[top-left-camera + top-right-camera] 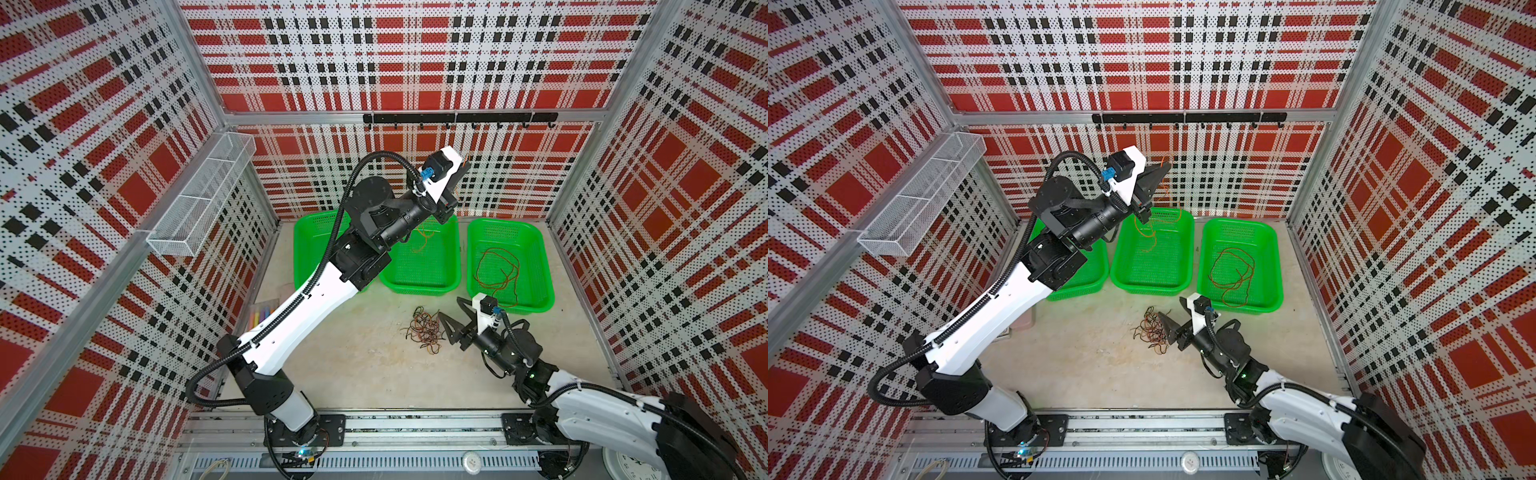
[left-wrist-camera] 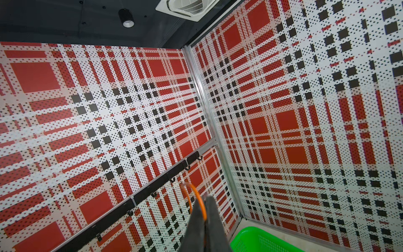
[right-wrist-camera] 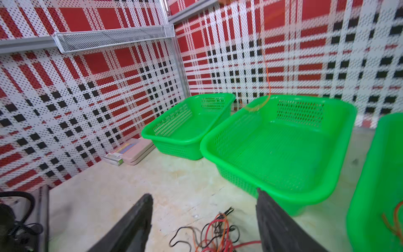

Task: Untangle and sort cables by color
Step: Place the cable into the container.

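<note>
A tangle of black, orange and reddish-brown cables (image 1: 424, 332) lies on the table in front of the baskets, and shows in the right wrist view as cables (image 3: 216, 231). My right gripper (image 1: 451, 308) stands open right beside the tangle, its jaws wide apart in the wrist view (image 3: 204, 193) with nothing between them. My left gripper (image 1: 1165, 166) is raised high over the middle green basket (image 1: 1190, 249), shut on an orange cable (image 2: 201, 203). That cable hangs down into the basket (image 1: 1148, 232). A reddish-brown cable (image 1: 496, 270) lies in the right basket (image 1: 544, 266).
A third green basket (image 1: 307, 232) stands at the left, partly under my left arm. A wire mesh shelf (image 1: 203, 199) hangs on the left wall and a black hook rail (image 1: 457, 118) on the back wall. A flat box (image 1: 264, 313) lies by the left wall.
</note>
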`<state>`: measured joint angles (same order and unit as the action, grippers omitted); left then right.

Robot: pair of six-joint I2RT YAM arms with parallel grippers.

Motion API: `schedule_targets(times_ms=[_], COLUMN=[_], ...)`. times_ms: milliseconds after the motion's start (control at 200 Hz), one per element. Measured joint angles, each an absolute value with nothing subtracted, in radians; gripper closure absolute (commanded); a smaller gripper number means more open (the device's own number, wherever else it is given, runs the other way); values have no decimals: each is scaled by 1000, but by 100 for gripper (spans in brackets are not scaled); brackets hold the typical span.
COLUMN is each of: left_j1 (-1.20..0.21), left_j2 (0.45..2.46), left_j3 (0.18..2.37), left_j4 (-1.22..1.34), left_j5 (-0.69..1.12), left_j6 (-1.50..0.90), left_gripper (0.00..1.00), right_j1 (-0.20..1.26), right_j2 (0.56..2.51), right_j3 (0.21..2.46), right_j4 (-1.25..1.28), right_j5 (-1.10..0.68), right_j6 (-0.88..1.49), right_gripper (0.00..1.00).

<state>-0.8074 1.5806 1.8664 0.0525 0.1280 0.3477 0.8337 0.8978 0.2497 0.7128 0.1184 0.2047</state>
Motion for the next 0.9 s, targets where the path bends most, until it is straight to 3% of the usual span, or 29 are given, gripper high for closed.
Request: schedule_targets(times_ms=[461,902], left_j1=[-797,-704], left_j2=[1565,1732], left_j3=[1816,1907], left_j4=[100,151], left_j5=[112,82], left_j6=[350,359], left_gripper=[100,100], right_j1=[768,768], right_j2=[879,601], right_j3=[320,147], right_j4=[574,450], right_j5=[90,161], right_j6=[125,233], right_gripper=[26,27])
